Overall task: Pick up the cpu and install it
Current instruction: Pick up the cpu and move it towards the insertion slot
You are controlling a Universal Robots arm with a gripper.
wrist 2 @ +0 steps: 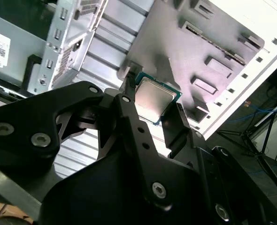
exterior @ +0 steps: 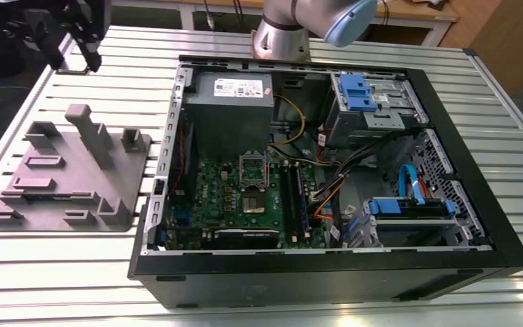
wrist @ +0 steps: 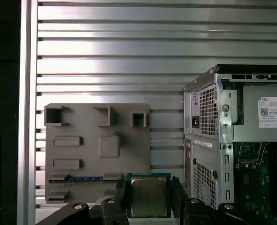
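Firmly pinched by two opposite edges, the cpu (wrist: 149, 197) sits between the black fingers (wrist: 121, 193) of the end effector (wrist 2: 153, 101), its silver-grey top facing the cameras in both wrist views. Past it lies the grey plastic fixture (wrist: 89, 129), resting on the slatted metal surface (wrist: 129, 47). In the exterior view, the end effector hangs at eleven o'clock of the frame, over the surface near the fixture's far end. It is well apart from the open computer case (exterior: 334, 276), which stands at the fixture's three o'clock with its motherboard (exterior: 243, 197) exposed.
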